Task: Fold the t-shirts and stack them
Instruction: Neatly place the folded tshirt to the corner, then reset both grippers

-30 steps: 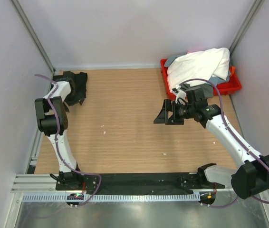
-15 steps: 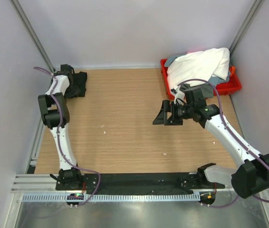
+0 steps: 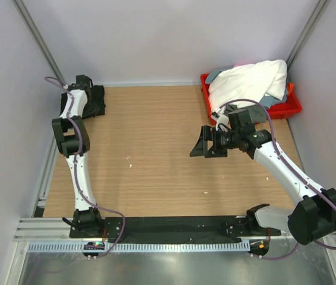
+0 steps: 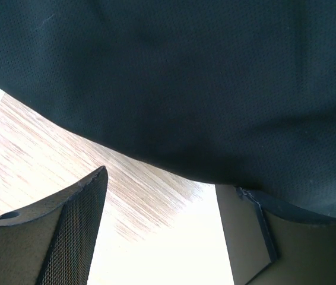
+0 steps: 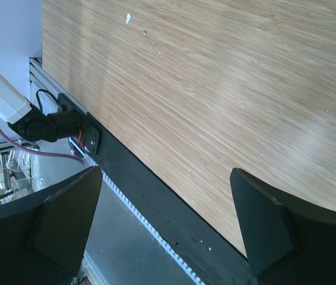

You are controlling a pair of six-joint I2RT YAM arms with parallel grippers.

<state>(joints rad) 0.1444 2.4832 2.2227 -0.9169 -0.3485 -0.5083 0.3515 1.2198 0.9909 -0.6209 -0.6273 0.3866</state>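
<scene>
**A:** Checking the left side first. Our left gripper [image 3: 86, 85] is out at the far left corner of the table [image 3: 156, 154], right on the black t-shirt [image 3: 98, 102].

**B:** Jaws?

**A:** Apart. In the wrist view we see bare wood in the gap. Black fabric fills everything just ahead of the fingertips [image 4: 88, 196] and laps onto the tip of one finger. We see no cloth between the fingers, so we read it as parted and gripping nothing.

**B:** And the shirt itself?

**A:** Folded up, flat. It lies under and ahead of that hand.

**B:** OK, moving right.

**A:** Our right gripper [image 3: 205, 142] hangs over the middle of the table with its fingers spread wide and nothing in them. Its wrist view shows wood grain, the table's black front edge and the toothed rail between the fingers.

**B:** Other shirts?

**A:** Behind that hand, back past its wrist. The white t-shirt [image 3: 248, 83] is heaped in the red tray [image 3: 291, 108] and spills over the rim. The grey t-shirt [image 3: 214, 75] pokes out from under it. Both are well apart from the fingertips, which point away from the tray.
</scene>
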